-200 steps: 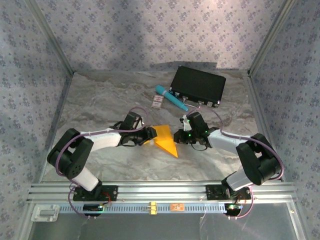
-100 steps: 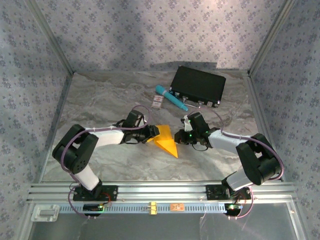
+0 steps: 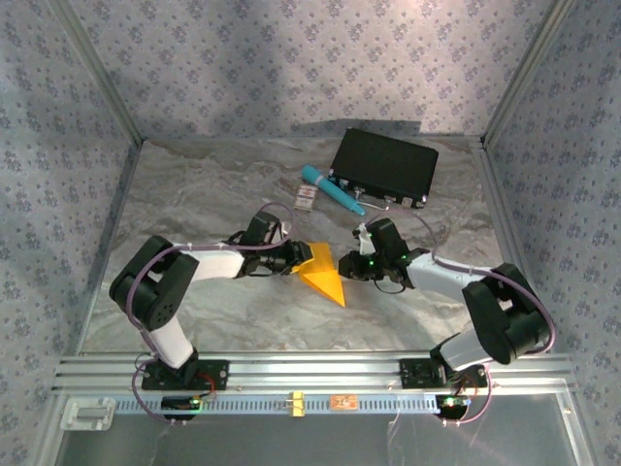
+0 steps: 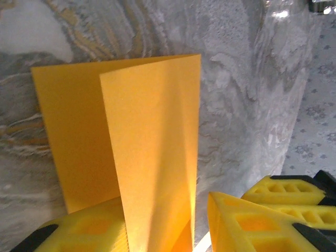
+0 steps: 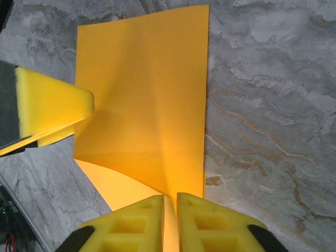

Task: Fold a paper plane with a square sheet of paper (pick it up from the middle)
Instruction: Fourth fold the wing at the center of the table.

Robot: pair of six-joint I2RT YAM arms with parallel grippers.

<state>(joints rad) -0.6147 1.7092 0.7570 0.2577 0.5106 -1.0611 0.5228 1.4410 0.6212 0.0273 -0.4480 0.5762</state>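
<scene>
The square sheet of paper [image 3: 320,273] is orange-yellow and creased, lying mid-table with one flap raised. My left gripper [image 3: 297,259] is at its left edge. In the left wrist view the upright flap [image 4: 152,157] stands between the open jaws of that gripper [image 4: 163,210], against the left finger [image 4: 86,231] and clear of the right finger [image 4: 252,220]. My right gripper [image 3: 345,265] is at the sheet's right edge. In the right wrist view this gripper [image 5: 169,198] pinches a ridge of the paper [image 5: 142,105] between nearly closed fingers. A left finger [image 5: 52,102] presses in from the side.
A black case [image 3: 384,167] sits at the back right, with a teal pen [image 3: 332,189] and a small white-and-red card [image 3: 307,199] just in front of it. Patterned walls enclose the marble table [image 3: 194,194] on three sides.
The left arm has reached further right onto the sheet and its jaws have narrowed around the raised flap. The right jaws have eased slightly apart. The paper has stayed in place.
</scene>
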